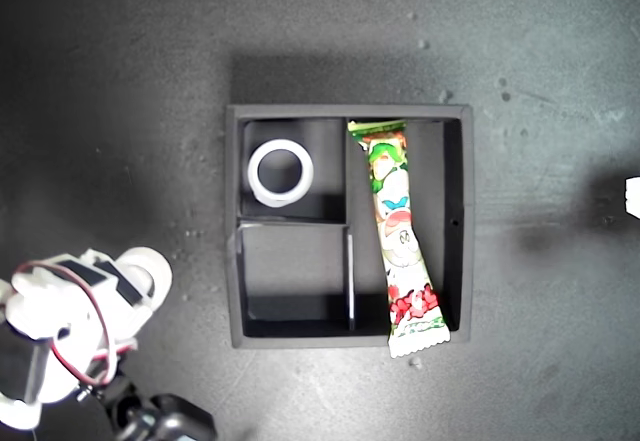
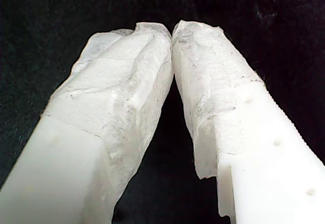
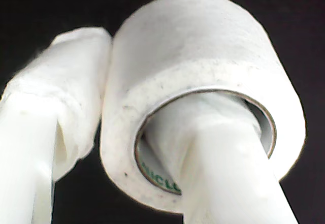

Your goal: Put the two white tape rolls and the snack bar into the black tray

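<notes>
The black tray [image 1: 232, 261] sits mid-table in the exterior view. One white tape roll [image 1: 281, 171] lies flat in its small far-left compartment. The snack bar [image 1: 397, 231] lies in the long compartment on the exterior view's right, its near crimped end over the wall. The other small compartment holds nothing. In the second wrist view my second gripper [image 3: 142, 76] is shut on the other white tape roll [image 3: 203, 46], one finger through its hole and one outside. My first gripper [image 2: 171, 31] is shut with nothing between its padded fingers [image 2: 127, 82], over dark ground.
An arm [image 1: 80, 321] with a red cable stands at the exterior view's lower left, beside the tray. A small white part [image 1: 633, 196] shows at that view's right edge. The dark table [image 1: 540, 81] is speckled with small crumbs.
</notes>
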### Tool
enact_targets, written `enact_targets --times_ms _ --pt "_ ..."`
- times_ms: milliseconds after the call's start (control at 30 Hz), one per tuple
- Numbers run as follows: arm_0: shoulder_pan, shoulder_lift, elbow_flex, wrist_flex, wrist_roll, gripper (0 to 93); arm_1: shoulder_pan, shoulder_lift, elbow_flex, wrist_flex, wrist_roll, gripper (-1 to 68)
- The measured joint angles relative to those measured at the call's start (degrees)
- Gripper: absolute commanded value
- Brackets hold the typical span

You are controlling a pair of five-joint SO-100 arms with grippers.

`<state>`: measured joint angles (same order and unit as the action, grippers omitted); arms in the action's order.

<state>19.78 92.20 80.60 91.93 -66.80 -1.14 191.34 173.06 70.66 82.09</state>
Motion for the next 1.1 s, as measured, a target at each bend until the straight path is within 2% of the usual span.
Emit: enact_targets --times_ms 100,233,367,533,767,933,1100 --pt "-1.49 -12.04 -22.41 9.49 4.92 0.0 -0.35 0.62 3.96 -2.2 0.0 -0.2" --pt "-2.99 -25.14 -43.68 11.69 8.35 0.0 -0.35 -0.26 5.19 4.31 3.6 -0.1" --pt "-3.96 -34.1 -53.61 11.87 9.05 0.0 -1.76 0.26 5.19 5.8 4.22 0.4" --pt "-3.69 -41.92 -58.45 11.87 8.53 0.1 -2.99 0.09 5.19 6.06 4.22 1.6" --pt "-3.43 -44.21 -58.89 12.04 7.91 15.1 -2.81 0.09 5.19 6.06 4.22 1.5" --pt "-1.41 -44.21 -61.08 12.04 7.38 21.8 -2.72 0.09 5.19 6.06 4.22 1.6" --pt "-0.88 -40.25 -58.18 12.04 7.12 19.2 -2.02 0.09 5.19 6.06 4.22 1.7"
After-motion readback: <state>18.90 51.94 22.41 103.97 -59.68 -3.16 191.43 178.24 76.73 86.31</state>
